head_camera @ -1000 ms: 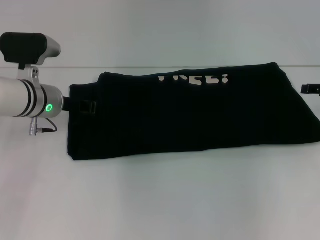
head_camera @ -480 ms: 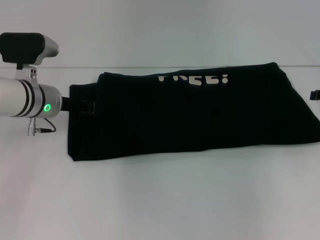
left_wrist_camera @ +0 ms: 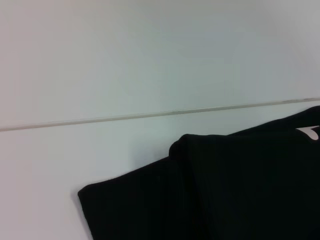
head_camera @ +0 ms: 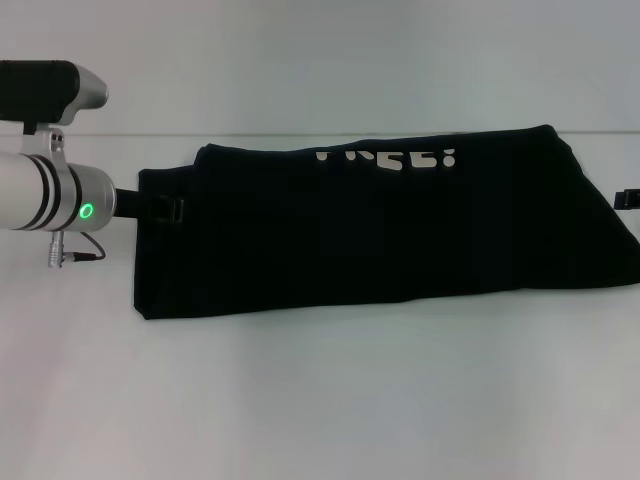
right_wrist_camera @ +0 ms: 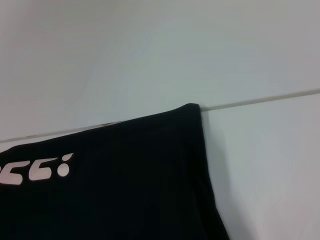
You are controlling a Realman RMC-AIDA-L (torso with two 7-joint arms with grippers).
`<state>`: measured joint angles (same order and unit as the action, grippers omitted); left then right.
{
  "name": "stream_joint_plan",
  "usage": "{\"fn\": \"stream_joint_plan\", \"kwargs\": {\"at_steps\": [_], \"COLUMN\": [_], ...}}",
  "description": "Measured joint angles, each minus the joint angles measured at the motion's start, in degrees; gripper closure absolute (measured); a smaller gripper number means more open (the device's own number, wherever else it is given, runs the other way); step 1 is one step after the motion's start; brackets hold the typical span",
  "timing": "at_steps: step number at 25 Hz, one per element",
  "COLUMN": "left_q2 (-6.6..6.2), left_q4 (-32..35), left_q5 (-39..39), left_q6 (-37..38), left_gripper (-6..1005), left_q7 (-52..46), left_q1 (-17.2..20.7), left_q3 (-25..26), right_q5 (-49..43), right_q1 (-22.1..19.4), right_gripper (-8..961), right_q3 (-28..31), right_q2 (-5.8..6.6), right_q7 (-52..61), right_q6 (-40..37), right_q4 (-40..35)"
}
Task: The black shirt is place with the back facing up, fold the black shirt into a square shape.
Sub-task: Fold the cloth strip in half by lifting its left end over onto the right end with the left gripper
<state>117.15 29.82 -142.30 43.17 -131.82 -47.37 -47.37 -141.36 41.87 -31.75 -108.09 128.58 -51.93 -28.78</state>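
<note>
You're mid-fold: the black shirt (head_camera: 380, 230) is already down to a long band lying left to right across the table (head_camera: 320, 400), so going by how it lies, the lengthwise folds are done and the crosswise fold to a square is what's left. Left to right: the left gripper (head_camera: 165, 210) sits at the shirt's left end, just over the edge of the cloth. It's black on black, so you can't tell whether it's spread, closed, or pinching fabric, and the left wrist view shows only the shirt's left corner with a second layer stepped back from it, no fingers. Mid-band, along the far edge, part of the white lettering (head_camera: 388, 158) peeks out from a folded-over layer. At the right end, the right gripper (head_camera: 628, 198) is a sliver at the frame edge, just beside the shirt's right end; its opening can't be told either. The right wrist view shows the far right corner of the shirt lying flat. The next move likely calls for a firm grip through all layers at one end, then carrying that end across to meet the other, edges lined up. Nothing else on the table to block you; the only seam is the table's far edge line (head_camera: 150, 135). Watch for layers slipping apart during the carry.
</note>
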Motion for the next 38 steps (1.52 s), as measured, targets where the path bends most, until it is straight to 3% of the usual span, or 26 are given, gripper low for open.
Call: {"fn": "stream_joint_plan", "kwargs": {"at_steps": [7, 15, 32, 35, 38], "left_q2": [0.01, 0.52, 0.80, 0.79, 0.79], "left_q4": [0.68, 6.40, 5.65, 5.66, 5.66], "left_q5": [-0.08, 0.52, 0.50, 0.48, 0.41], "left_q6": [0.37, 5.60, 5.08, 5.00, 4.89], "left_gripper": [997, 991, 977, 974, 972], "left_q7": [-0.99, -1.60, -1.13, -1.10, -1.04], "left_q1": [0.63, 2.81, 2.76, 2.76, 2.77], "left_q3": [-0.01, 0.57, 0.17, 0.17, 0.17], "right_q5": [0.19, 0.21, -0.03, -0.05, 0.00], "right_q1": [-0.37, 0.22, 3.34, 3.36, 3.38], "right_gripper": [294, 295, 351, 592, 648], "right_q3": [0.00, 0.02, -0.93, -1.38, -2.26], "right_q2": [0.00, -0.14, -2.18, -2.24, -2.31], "right_q7": [0.00, 0.00, -0.73, -0.85, -1.07], "right_q6": [0.25, 0.96, 7.11, 7.03, 6.66], "right_q4": [-0.27, 0.09, 5.27, 5.29, 5.31]}}
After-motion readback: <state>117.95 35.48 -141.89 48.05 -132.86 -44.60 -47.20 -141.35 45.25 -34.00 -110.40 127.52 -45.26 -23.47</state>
